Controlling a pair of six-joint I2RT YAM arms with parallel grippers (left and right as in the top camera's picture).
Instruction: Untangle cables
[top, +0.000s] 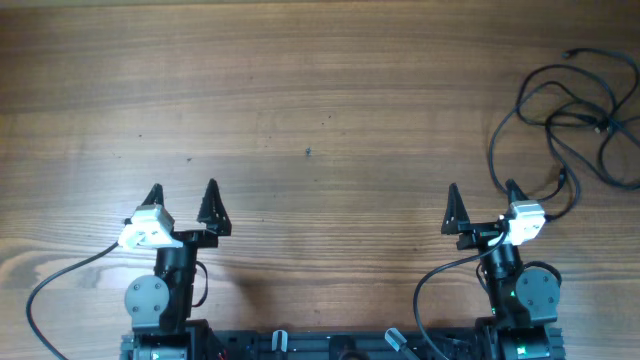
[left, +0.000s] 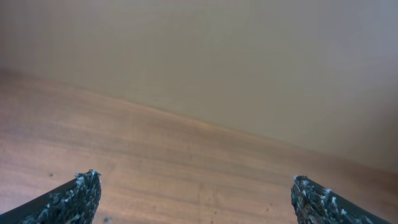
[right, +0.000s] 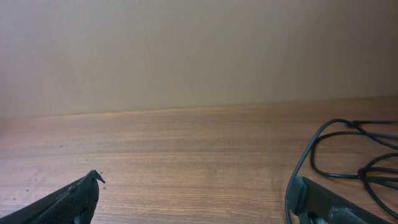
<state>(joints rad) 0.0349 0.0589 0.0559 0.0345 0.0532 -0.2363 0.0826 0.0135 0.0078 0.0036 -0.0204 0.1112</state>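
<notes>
Lying loose on the wooden counter (top: 300, 100), the tangled black cables (top: 575, 110) spread ahead and to the right of the right end effector (top: 482, 186), far from the left end effector (top: 183, 185), both wide open and empty.

Both arms sit folded low and drawn back over their bases, the left arm (top: 165, 280) and the right arm (top: 515, 280) well apart and pointing the same way, straight ahead. The left gripper (top: 183, 187) has its two dark, pointed fingers (left: 74, 198) spread wide with nothing between them, and the right gripper (top: 481, 186) stands just the same (its own fingers equally far apart, gripping nothing). A white housing (top: 148, 228) sits on the outer side of each wrist, just behind the fingers.
</notes>
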